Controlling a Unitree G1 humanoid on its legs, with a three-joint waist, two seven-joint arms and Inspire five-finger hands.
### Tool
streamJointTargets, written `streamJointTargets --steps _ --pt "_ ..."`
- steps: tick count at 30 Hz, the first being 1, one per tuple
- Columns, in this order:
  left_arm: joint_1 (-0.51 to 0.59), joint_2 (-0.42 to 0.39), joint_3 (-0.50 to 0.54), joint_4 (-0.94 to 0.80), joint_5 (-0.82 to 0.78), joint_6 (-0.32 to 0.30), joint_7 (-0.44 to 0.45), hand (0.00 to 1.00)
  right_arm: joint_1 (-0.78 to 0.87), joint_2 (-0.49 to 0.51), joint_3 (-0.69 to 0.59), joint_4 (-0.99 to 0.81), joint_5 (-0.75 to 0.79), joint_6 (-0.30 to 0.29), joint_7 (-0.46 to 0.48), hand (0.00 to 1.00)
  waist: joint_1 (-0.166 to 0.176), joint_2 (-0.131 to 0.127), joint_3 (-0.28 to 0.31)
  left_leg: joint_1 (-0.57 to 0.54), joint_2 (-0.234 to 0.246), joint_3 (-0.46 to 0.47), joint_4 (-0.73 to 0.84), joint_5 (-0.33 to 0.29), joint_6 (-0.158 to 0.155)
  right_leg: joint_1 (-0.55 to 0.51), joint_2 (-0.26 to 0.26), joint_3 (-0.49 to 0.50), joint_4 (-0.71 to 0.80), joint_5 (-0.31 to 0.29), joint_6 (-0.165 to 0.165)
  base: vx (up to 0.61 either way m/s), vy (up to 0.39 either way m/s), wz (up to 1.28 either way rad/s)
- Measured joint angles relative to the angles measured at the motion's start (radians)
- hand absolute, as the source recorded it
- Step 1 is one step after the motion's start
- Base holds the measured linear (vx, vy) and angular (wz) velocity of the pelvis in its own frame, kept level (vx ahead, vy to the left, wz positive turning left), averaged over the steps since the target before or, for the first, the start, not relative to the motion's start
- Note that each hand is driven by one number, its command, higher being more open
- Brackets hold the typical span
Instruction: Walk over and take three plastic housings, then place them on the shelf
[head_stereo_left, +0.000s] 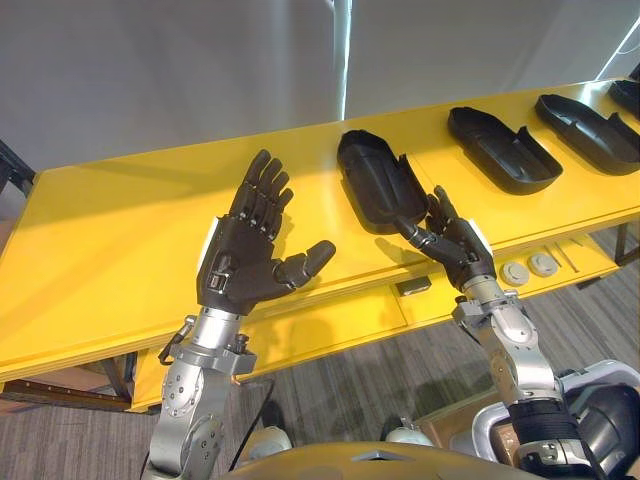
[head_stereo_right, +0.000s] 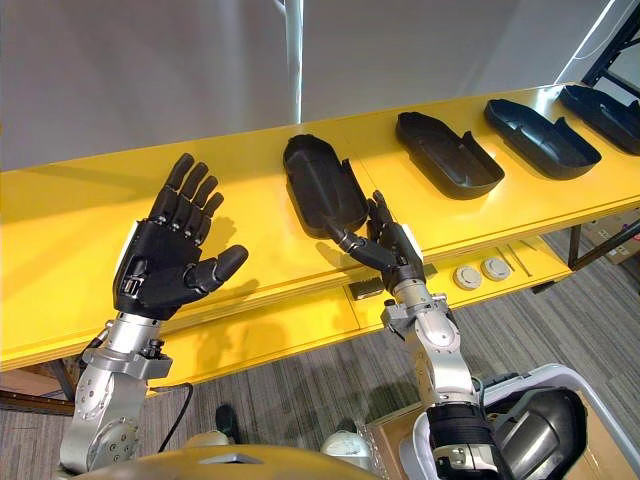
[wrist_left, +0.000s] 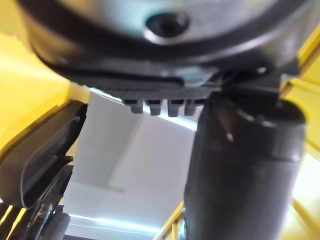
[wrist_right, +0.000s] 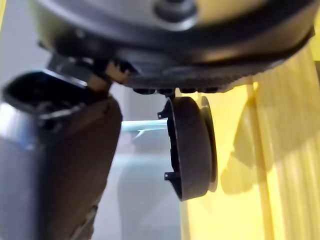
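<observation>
Yellow table (head_stereo_left: 110, 235) bears housing (head_stereo_left: 375, 180) just beyond right hand (head_stereo_left: 460, 250).

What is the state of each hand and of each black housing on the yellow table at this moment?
Left hand: open, raised above the yellow table, holding nothing.
Right hand: at the near end of the nearest housing; open, holding nothing.
Nearest housing: on the table, hollow side up.
Second housing: lying hollow side up, untouched.
Third housing: lying hollow side up, untouched.
</observation>
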Motion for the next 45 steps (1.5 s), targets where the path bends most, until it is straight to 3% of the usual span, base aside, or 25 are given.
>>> streamJointTargets --steps 21,25,28,31,36,40,45 --pt "0.0 0.0 0.0 0.0 0.001 0.0 -0.005 1.0 0.001 0.0 0.001 0.0 -0.002 0.001 0.024 1.0 0.001 0.011 -0.006 0.006 0.0 -0.002 0.0 0.0 0.0 0.008 0.0 -0.001 -0.001 0.0 0.0 0.0 0.0 0.0" --pt "0.0 0.0 0.0 0.0 0.002 0.0 -0.005 1.0 0.001 0.0 0.019 0.0 -0.068 -0.019 -0.034 1.0 0.002 0.011 -0.007 0.006 0.0 -0.002 0.0 0.0 0.0 0.008 0.0 0.0 -0.001 0.0 0.0 0.0 0.0 0.0" --pt "0.001 0.0 0.0 0.0 0.002 0.0 -0.005 1.0 0.001 0.001 0.021 -0.004 -0.149 -0.066 -0.106 1.0 0.004 0.012 -0.007 0.006 0.0 -0.002 0.0 0.0 0.0 0.008 0.0 0.0 -0.002 0.0 0.0 0.0 0.0 0.0" --pt "0.005 0.0 -0.001 0.0 0.002 0.0 -0.003 1.0 0.007 0.006 0.012 -0.098 -0.182 -0.094 -0.162 1.0 0.002 0.013 -0.008 0.005 0.0 -0.001 0.0 -0.001 -0.001 0.008 0.001 0.001 -0.003 0.0 0.0 0.0 0.0 0.0" --pt "0.007 -0.001 -0.007 0.0 0.001 0.0 0.01 1.0 0.048 0.014 -0.01 -0.371 -0.286 -0.195 -0.196 1.0 0.002 0.014 -0.009 0.006 0.002 0.015 0.0 -0.003 -0.004 -0.003 0.002 0.018 -0.003 0.0 0.0 0.0 0.0 -0.08" --pt "0.008 -0.001 -0.032 0.0 0.001 0.0 0.041 1.0 0.118 0.034 0.0 -0.502 -0.303 -0.219 -0.175 1.0 -0.004 0.014 -0.009 0.008 0.003 0.027 0.0 -0.007 -0.006 -0.009 0.002 0.031 -0.003 0.0 0.0 0.02 -0.001 -0.09" --pt "0.01 -0.001 -0.044 0.0 0.0 0.0 0.075 1.0 0.201 0.044 0.04 -0.521 -0.261 -0.198 -0.114 1.0 -0.007 0.014 -0.009 0.008 0.006 0.048 0.0 -0.015 -0.009 -0.023 0.004 0.049 -0.003 0.001 0.001 0.01 -0.001 -0.12"
